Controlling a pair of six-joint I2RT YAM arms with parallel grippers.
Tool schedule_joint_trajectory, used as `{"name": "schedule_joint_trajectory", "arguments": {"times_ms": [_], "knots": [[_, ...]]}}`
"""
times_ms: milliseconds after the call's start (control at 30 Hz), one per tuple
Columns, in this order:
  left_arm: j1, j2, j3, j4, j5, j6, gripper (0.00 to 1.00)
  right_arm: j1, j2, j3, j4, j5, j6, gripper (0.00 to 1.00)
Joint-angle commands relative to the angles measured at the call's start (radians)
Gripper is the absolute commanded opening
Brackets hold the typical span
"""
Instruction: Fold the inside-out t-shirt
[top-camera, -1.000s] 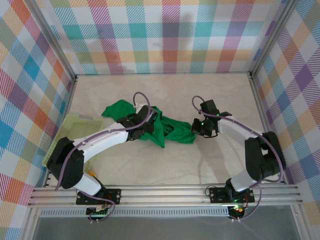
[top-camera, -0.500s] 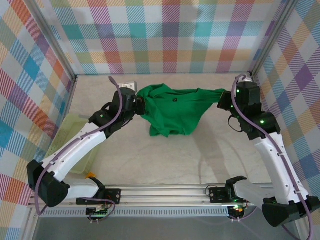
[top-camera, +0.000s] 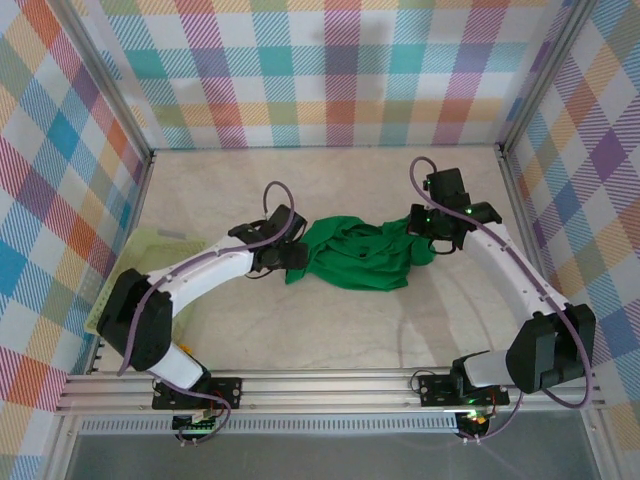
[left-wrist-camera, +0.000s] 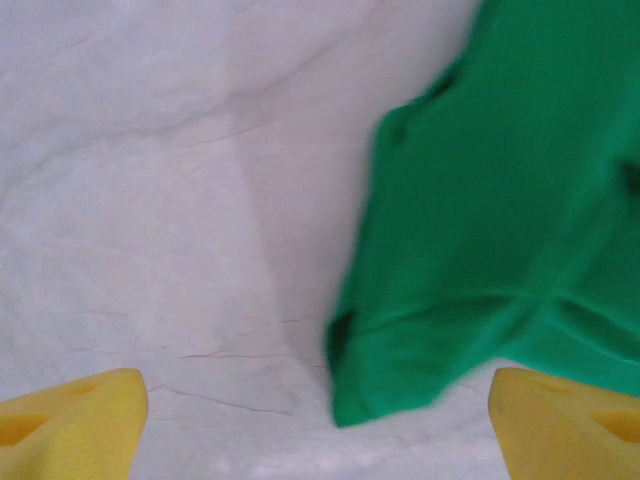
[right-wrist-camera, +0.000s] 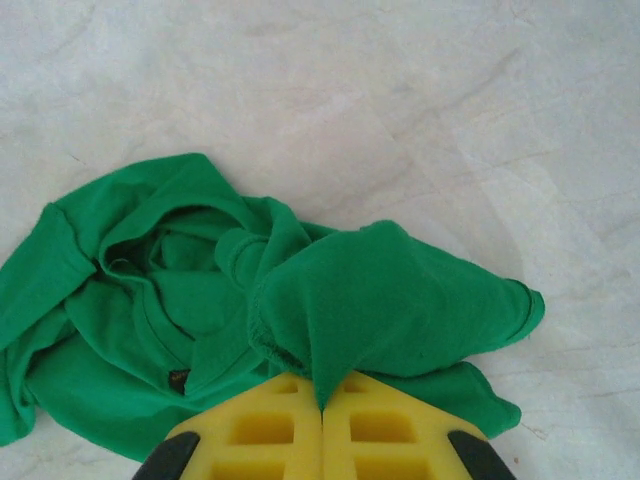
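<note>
Green t-shirt (top-camera: 360, 255) lies crumpled mid-tabletop (top-camera: 330, 325), its right end pinched by the right gripper (right-wrist-camera: 321, 385), while the left gripper (top-camera: 288, 254) stands spread wide, seemingly just off its left end.

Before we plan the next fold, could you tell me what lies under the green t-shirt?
The t-shirt lies crumpled on the pale table, whose surface shows all around it. Whatever is beneath the cloth itself is covered.
</note>
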Motion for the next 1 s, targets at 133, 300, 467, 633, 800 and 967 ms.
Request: {"name": "schedule_joint_trajectory", "arguments": {"times_ms": [133,300,467,633,800,967], "knots": [[0.020,0.185,0.156,0.065,0.022,0.031,0.82,0.001,-0.038,0.003,0.039,0.020,-0.034,0.00],[0.067,0.316,0.250,0.079,0.079,0.015,0.69,0.001,-0.068,-0.017,0.032,0.047,-0.041,0.00],[0.079,0.382,0.279,0.098,0.176,0.013,0.61,0.002,-0.076,-0.028,0.033,0.056,-0.044,0.00],[0.080,0.397,0.269,0.116,0.202,0.004,0.35,0.002,-0.067,-0.023,0.031,0.072,-0.043,0.00],[0.080,0.370,0.262,0.123,0.195,0.005,0.07,0.002,-0.068,-0.007,0.010,0.125,-0.028,0.00],[0.080,0.269,0.235,0.134,0.122,0.007,0.00,0.002,-0.083,0.016,-0.017,0.181,-0.020,0.00]]}}
